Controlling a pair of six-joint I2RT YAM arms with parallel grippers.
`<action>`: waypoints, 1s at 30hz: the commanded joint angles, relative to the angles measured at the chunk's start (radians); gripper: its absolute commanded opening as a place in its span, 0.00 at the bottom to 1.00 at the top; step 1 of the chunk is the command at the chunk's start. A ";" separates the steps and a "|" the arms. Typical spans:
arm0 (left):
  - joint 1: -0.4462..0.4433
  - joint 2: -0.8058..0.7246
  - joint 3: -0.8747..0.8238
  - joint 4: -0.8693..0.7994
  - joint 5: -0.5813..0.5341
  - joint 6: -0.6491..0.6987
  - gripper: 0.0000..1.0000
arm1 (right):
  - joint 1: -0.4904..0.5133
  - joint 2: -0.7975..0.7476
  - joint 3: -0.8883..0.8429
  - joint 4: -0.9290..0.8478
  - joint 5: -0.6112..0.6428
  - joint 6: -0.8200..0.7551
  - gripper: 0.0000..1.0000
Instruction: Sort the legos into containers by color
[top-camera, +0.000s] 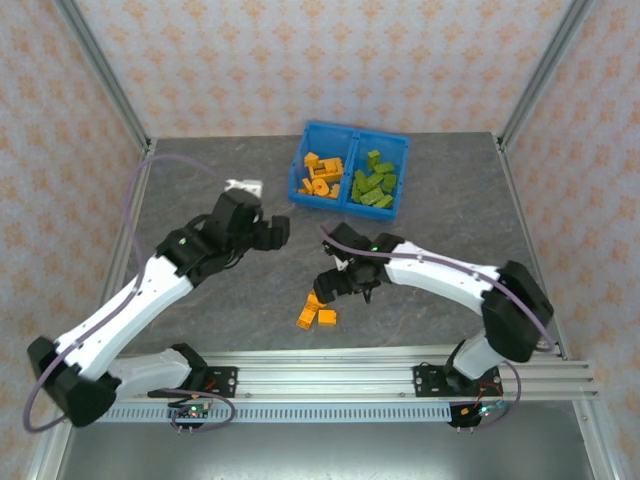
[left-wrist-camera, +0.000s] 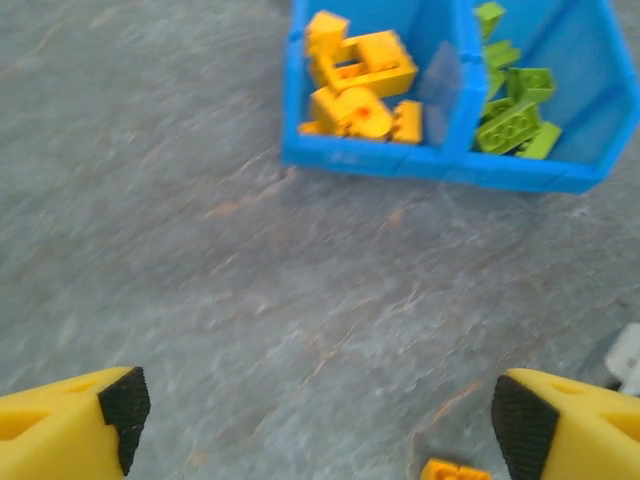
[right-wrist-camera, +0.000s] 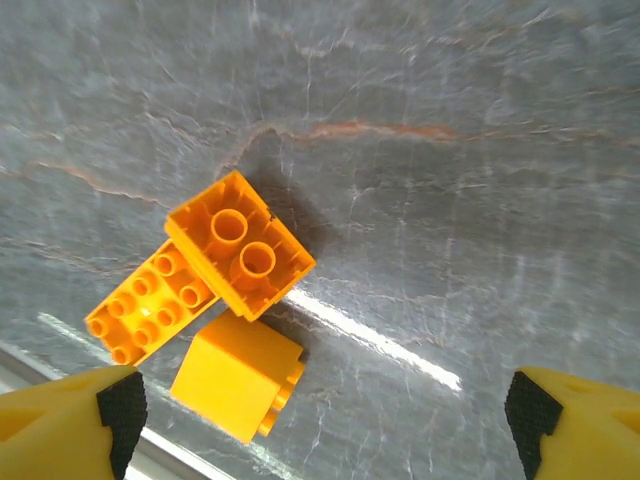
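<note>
The blue bin stands at the back of the table, split by a middle wall. Its left container holds orange legos and its right container holds lime green legos. The left wrist view shows the bin with the orange pile and the green pile. Three orange bricks lie loose near the front. My left gripper is open and empty over bare table, short of the bin. My right gripper is open above the loose bricks, which lie towards its left finger.
A small white part sits on my left gripper. One orange brick peeks in at the bottom edge of the left wrist view. The metal rail runs along the near edge.
</note>
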 joint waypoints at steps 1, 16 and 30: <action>0.035 -0.108 -0.076 -0.073 -0.045 -0.081 1.00 | 0.019 0.078 0.055 0.037 -0.017 -0.064 0.93; 0.068 -0.121 -0.153 -0.070 -0.015 -0.121 1.00 | 0.023 0.250 0.068 0.071 0.154 -0.026 0.72; 0.068 -0.114 -0.157 -0.060 -0.008 -0.121 1.00 | 0.022 0.288 0.170 0.120 0.146 0.063 0.99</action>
